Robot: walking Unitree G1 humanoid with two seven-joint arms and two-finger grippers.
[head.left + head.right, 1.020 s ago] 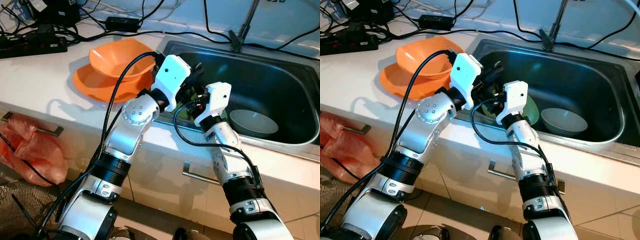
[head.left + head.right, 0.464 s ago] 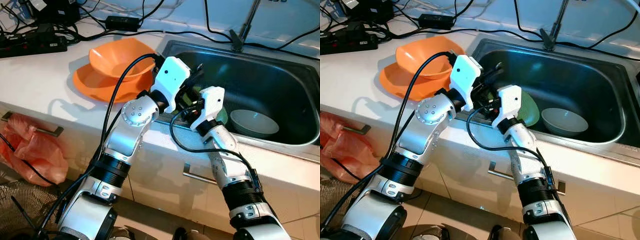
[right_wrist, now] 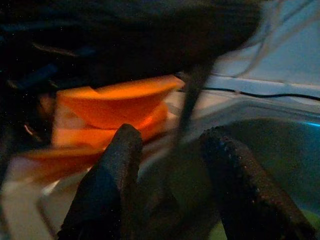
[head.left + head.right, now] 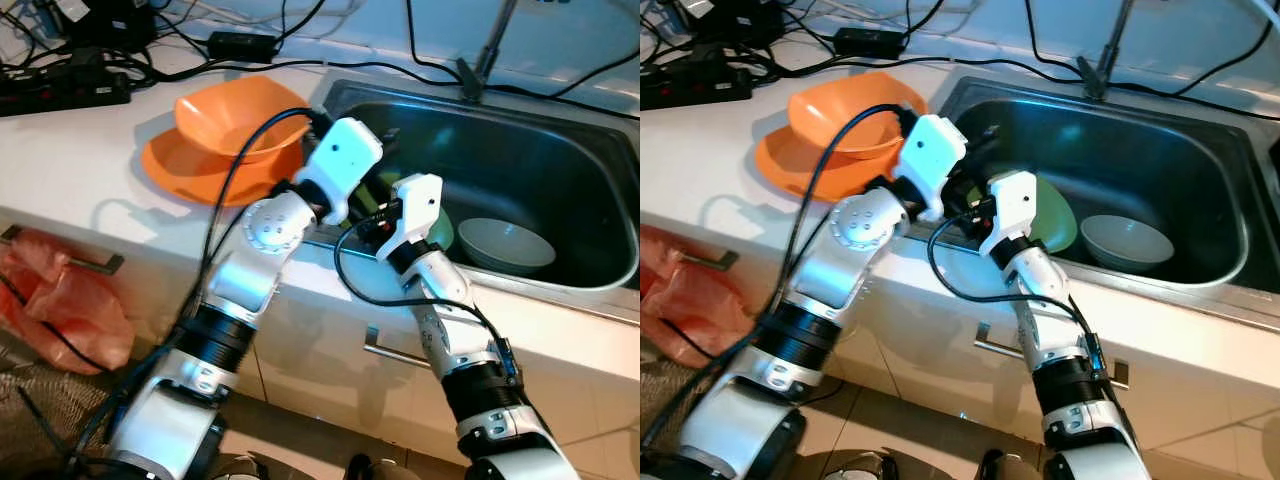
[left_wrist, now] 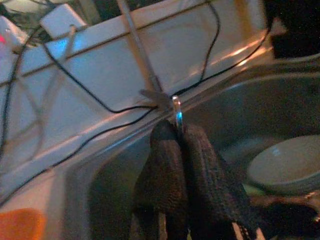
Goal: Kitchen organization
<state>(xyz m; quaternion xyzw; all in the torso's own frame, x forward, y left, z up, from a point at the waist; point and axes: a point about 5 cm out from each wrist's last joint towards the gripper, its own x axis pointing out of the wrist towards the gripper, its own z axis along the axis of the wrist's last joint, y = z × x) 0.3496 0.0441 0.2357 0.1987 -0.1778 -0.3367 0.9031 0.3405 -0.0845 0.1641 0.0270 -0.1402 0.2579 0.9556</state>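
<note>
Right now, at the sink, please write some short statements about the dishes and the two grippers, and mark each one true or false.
1. The orange bowl sits on the orange plate. True.
2. The pale bowl stands on the counter. False: it is inside the sink.
3. The left gripper is shut on a thin metal piece. True.
4. The right gripper is shut. False: its fingers are apart.
5. The green dish lies in the sink. True.
</note>
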